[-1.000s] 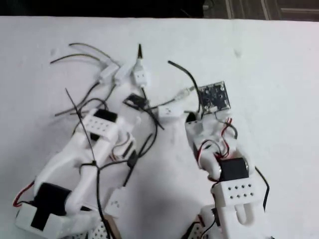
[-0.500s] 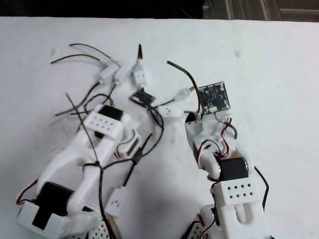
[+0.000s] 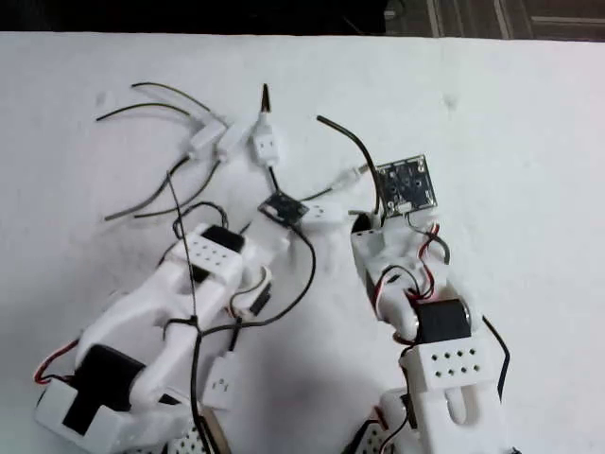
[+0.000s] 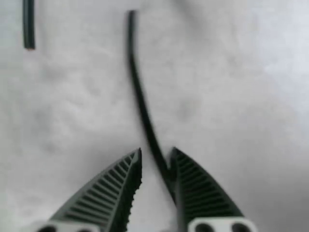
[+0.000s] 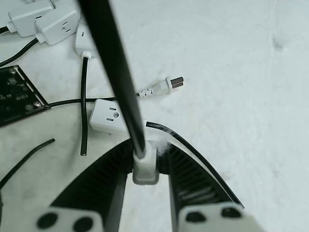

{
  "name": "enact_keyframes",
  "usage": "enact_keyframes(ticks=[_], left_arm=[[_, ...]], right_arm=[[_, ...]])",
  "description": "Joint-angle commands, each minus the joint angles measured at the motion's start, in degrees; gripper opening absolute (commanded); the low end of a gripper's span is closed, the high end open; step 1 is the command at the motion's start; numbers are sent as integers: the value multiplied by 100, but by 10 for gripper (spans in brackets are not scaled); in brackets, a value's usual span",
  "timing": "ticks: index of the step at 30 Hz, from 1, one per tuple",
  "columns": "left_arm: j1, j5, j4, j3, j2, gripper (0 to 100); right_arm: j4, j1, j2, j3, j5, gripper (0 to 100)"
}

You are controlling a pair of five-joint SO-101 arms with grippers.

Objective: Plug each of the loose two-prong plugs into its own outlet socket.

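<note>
The nearest things to containers here are the outlet sockets, and those whose faces show lie on the white table [image 3: 529, 142] with their slots turned upward. One socket [image 5: 108, 116] lies just beyond the right gripper [image 5: 147, 147]. A row of three sockets [image 5: 58, 26] lies farther off (their bodies are packed close, side by side). A lone socket [image 3: 222, 383] lies close against the left arm [image 3: 180, 284], down by its base.

The right gripper is clamped on a white plug [image 5: 145, 169], with a finger pressed to each side of the plug body. The plug's long axis runs in line with the gripper. Its cable end points away from the wrist, and its black cable [image 5: 113, 72] runs out over the nearest socket. Its prongs are hidden.

A loose plug [image 5: 166, 86] lies flat on the table, near that same socket but apart from it. Its two prongs point away from the socket, and its thin black lead trails back toward it. In the high view its long axis runs on a diagonal, with the prongs aimed toward the camera board [image 3: 406, 184] on the right arm.

The left gripper [image 4: 156, 152] stands low over the table with its fingers narrowly apart. A thin black wire [image 4: 140, 96] passes through the gap, lying against one finger.
</note>
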Motion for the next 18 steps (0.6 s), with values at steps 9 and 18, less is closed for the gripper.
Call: enact_keyframes(ticks=[9, 18], left_arm=[[40, -255, 738, -686, -75, 22], [31, -237, 2549, -3209, -75, 23]], right_arm=[[-75, 75, -48, -26, 0, 17], [-75, 75, -48, -26, 0, 17]])
